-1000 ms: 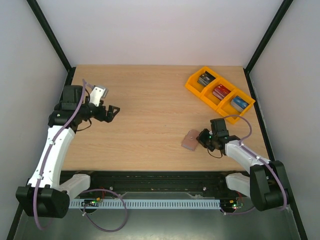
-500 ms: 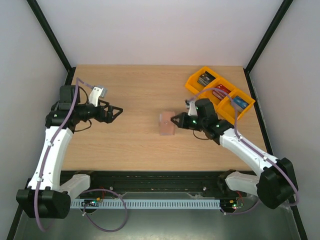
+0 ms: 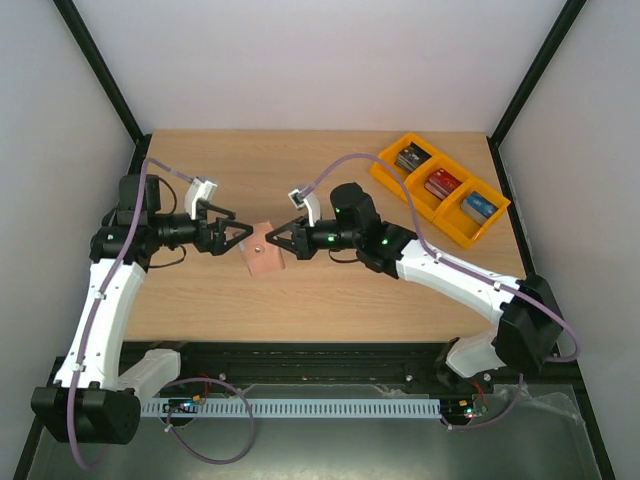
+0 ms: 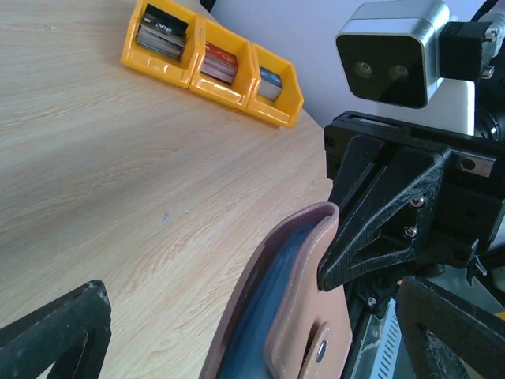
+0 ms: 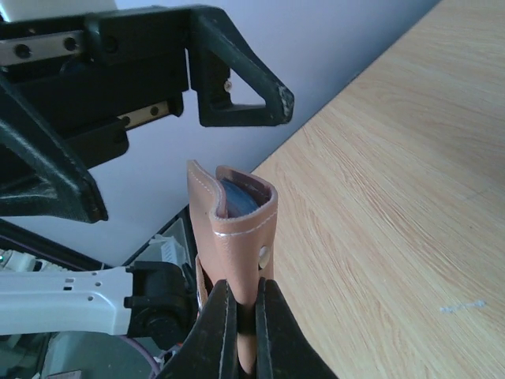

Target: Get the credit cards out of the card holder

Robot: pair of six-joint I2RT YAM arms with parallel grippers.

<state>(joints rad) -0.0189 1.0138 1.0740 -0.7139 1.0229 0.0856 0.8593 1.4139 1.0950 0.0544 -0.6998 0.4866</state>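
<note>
The pinkish-tan card holder hangs in the air left of the table's centre, folded, with its snap flap outward. My right gripper is shut on its right edge. Light blue lining shows at the top of the card holder. The credit cards are hidden inside. My left gripper is open and faces the right one, with the card holder standing between its two spread fingers. The right gripper's black fingers touch the holder's far side.
Three joined orange bins with dark, red and blue boxes stand at the back right, and the same orange bins show far off in the left wrist view. Bare wooden table lies under both grippers.
My right arm has carried the card holder from the near right of the table up and leftward to the left gripper. The left gripper has swung slightly right toward it, staying open.
</note>
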